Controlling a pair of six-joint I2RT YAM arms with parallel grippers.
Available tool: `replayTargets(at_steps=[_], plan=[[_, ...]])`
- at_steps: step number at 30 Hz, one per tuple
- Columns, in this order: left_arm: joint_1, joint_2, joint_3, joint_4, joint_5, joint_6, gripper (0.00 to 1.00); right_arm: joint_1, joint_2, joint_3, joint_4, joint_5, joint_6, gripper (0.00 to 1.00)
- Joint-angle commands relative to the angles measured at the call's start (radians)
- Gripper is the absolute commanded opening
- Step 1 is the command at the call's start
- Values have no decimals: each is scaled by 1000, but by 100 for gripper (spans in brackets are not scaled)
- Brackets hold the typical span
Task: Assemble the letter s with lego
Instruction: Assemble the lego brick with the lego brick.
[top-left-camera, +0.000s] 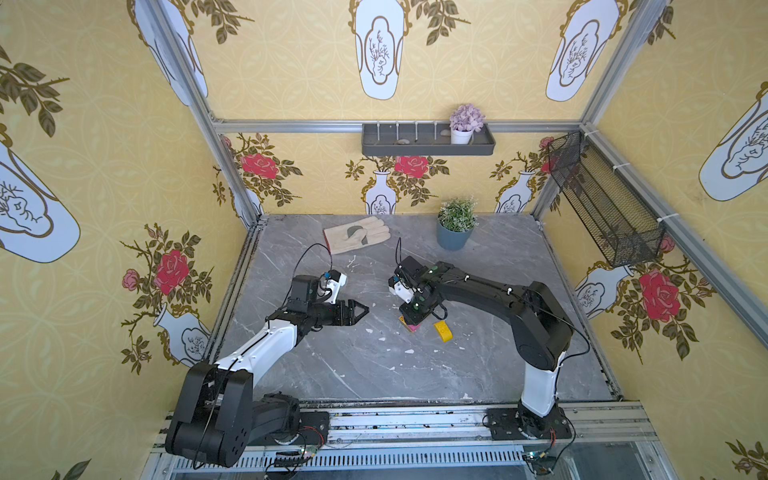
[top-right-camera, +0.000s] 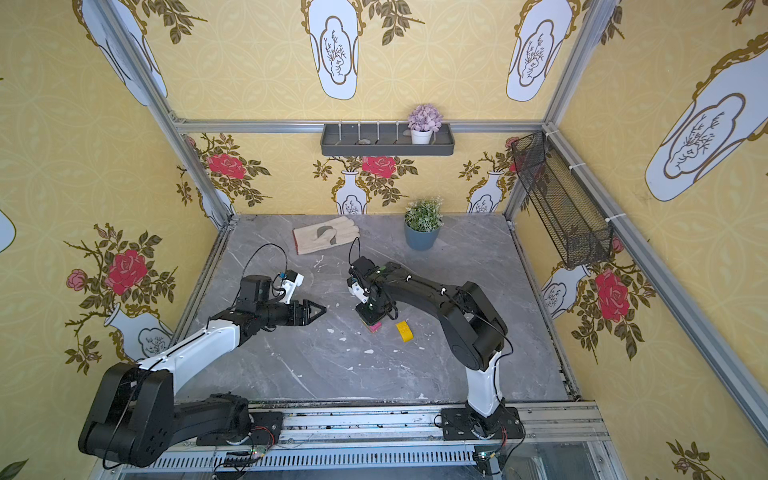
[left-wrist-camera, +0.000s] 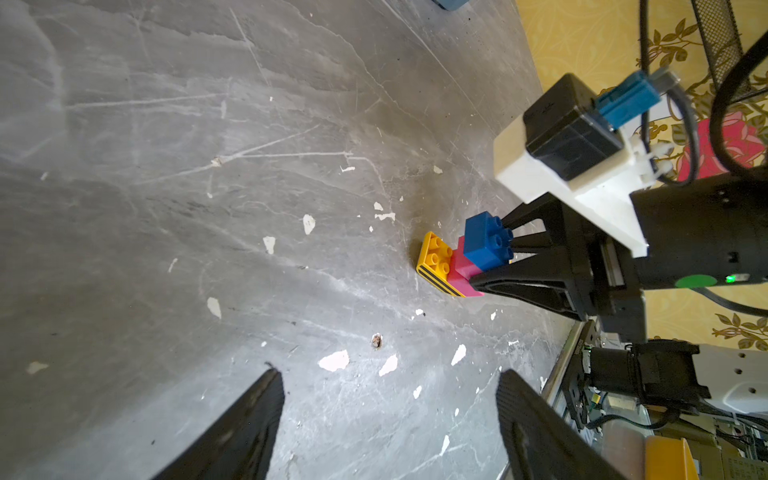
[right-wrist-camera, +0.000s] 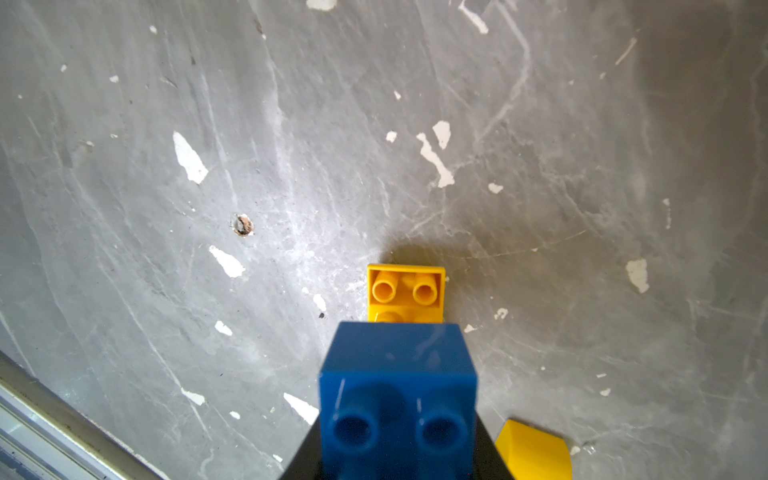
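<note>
Three bricks stacked: my right fingers (left-wrist-camera: 503, 286) were shut on the blue brick (left-wrist-camera: 484, 241), with the pink brick (left-wrist-camera: 461, 264) and yellow brick (left-wrist-camera: 434, 255) just beneath. My left fingers (top-left-camera: 358, 311), well apart, hung open and empty. Skewed pressure could tip the unbraced stack.

Bright, even light fills both top views; silver aluminium frame rails (top-left-camera: 291, 126) splay with wide-angle stretch. The grey marbled desk (left-wrist-camera: 208, 166) smears toward the left wrist view's edges. The near blue studded plastic brick (right-wrist-camera: 398, 374) is soft; the yellow studded plastic brick (right-wrist-camera: 405, 286) casts a dark shadow.

Grey table (top-left-camera: 374, 374): glove (top-left-camera: 357, 240), potted plant (top-left-camera: 454, 237), lego (top-left-camera: 444, 331)
</note>
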Motion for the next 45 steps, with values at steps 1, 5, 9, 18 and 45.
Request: replayTargets(at_steps=[1, 5, 9, 18, 45], plan=[[0, 6, -3, 11, -6, 10, 83, -3, 7, -22, -15, 12, -3, 25], [1, 7, -4, 11, -5, 11, 83, -2, 5, -44, 10, 13, 2, 24], [1, 6, -3, 12, -5, 11, 83, 1, -3, -72, 28, 26, 10, 24], [1, 26, -3, 14, 1, 11, 83, 21, -5, -114, 66, 49, 28, 23], [14, 47, -1, 21, 15, 12, 83, 43, -84, -257, 218, 176, 91, 26]])
